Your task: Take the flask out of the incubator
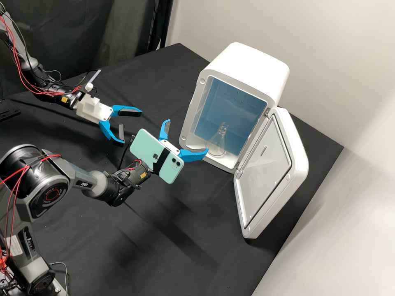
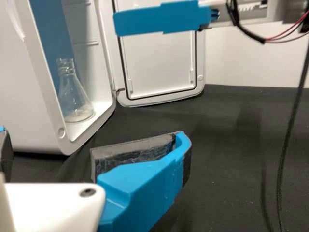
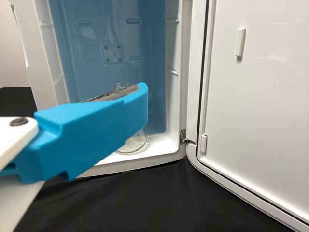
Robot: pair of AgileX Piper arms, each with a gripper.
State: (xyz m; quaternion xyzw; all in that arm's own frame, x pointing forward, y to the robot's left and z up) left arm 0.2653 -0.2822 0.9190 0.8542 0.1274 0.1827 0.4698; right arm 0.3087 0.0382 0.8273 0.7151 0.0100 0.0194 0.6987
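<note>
Flask point(image 1: 219, 142) of clear glass stands upright on the floor of the open incubator point(image 1: 247, 65), near the front edge. The door point(image 1: 269, 172) is swung out to one side. The right gripper point(image 1: 181, 142) hovers just in front of the opening, fingers spread wide and holding nothing, the flask just beyond its tips and untouched. The left gripper point(image 1: 122, 122) sits farther back above the bench point(image 1: 164, 246), also wide and empty.
</note>
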